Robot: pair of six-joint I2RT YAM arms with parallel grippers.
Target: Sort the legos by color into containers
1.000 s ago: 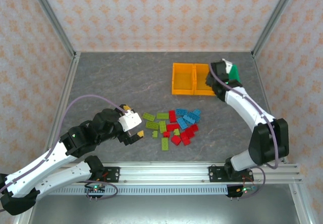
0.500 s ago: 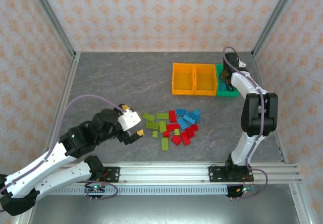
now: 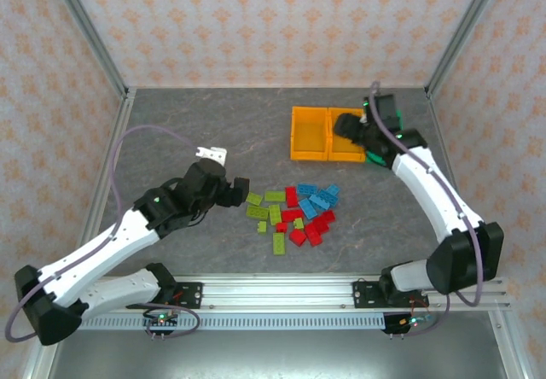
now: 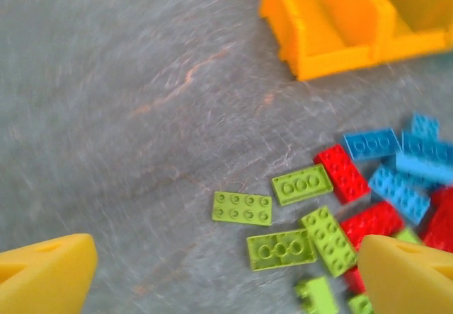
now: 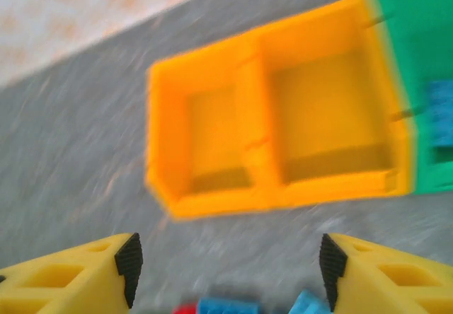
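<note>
Top external view has my left gripper (image 3: 235, 189) hanging over the grey table (image 3: 188, 131), just left of the legos (image 3: 294, 212). They lie in a loose heap of lime green, red and blue bricks near the front of the table, well apart from the bins. Through the left wrist camera my left fingers (image 4: 49, 271) stand wide apart with nothing between them, and the nearest green bricks (image 4: 242, 208) lie flat on the table ahead.

My right gripper (image 3: 345, 127) sits above the right orange bin (image 3: 345, 155), which touches the left orange bin (image 3: 309, 133). The green bin (image 3: 371, 156) stands against its other side, largely behind my arm. From the right wrist, my right fingers (image 5: 49, 278) are spread and empty, and a blurred blue brick (image 5: 442, 112) lies in the green bin.
</note>
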